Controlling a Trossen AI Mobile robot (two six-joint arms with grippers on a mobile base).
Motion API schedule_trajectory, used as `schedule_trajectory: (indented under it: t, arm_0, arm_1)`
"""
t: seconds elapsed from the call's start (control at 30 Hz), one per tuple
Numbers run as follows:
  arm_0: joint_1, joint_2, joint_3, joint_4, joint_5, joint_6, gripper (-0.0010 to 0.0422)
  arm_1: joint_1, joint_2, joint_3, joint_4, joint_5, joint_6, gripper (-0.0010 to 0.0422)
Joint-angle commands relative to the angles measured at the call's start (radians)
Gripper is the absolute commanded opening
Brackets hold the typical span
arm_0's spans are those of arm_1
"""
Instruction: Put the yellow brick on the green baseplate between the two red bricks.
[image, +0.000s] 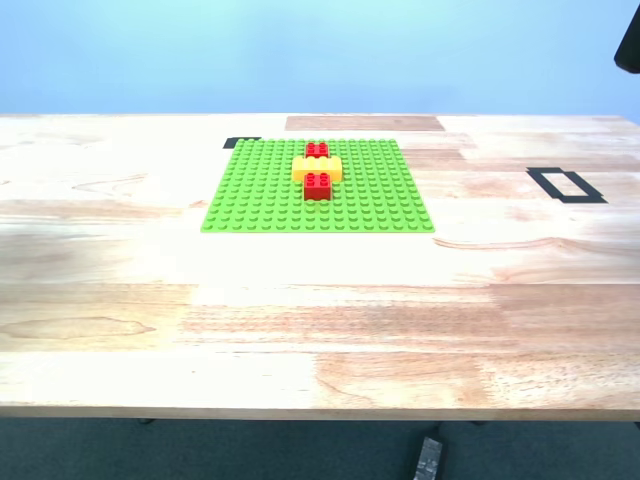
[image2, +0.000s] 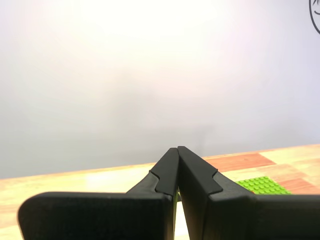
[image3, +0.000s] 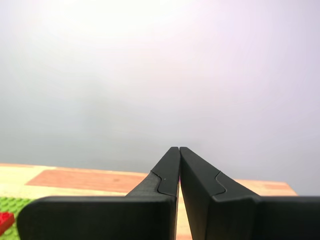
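Observation:
The green baseplate (image: 317, 187) lies flat on the wooden table in the exterior view. On its far middle the yellow brick (image: 317, 168) sits between the two red bricks, one behind it (image: 316, 150) and one in front (image: 318, 185), all touching in a row. My first gripper (image2: 178, 149) is shut with nothing in it, held above the table; a corner of the baseplate (image2: 262, 184) shows past it. My second gripper (image3: 179, 149) is also shut and holds nothing; an edge of the baseplate (image3: 9, 204) and a bit of a red brick (image3: 5, 221) show beside it.
A black tape rectangle (image: 565, 185) is marked on the table at the exterior view's right. A small black tape mark (image: 240, 142) lies by the baseplate's far corner. A darker wood patch (image: 364, 123) sits behind the plate. A dark object (image: 628, 40) hangs at that view's upper right corner.

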Motion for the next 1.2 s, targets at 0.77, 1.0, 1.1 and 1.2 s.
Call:
schedule_trajectory:
  t: [0.77,1.0,1.1,1.2]
  arm_0:
    - [0.0,-0.028,-0.06,0.013,-0.001,-0.017,0.0]
    - [0.0,-0.028,-0.058,0.026,-0.008,-0.017,0.0]
    - [0.0,-0.028,-0.058,0.028,-0.008,-0.017,0.0]
    - [0.0,-0.027,-0.06,0.023,-0.008,-0.016,0.0]
  arm_1:
    - [-0.031,-0.031,0.0,-0.066,0.006,-0.093,-0.0001]
    - [-0.15,-0.032,0.0,-0.053,-0.004,-0.074,-0.0001]
    - [-0.192,-0.032,0.0,-0.049,-0.089,-0.053,-0.0001]
    - [-0.213,-0.032,0.0,-0.063,-0.099,-0.054,-0.0001]
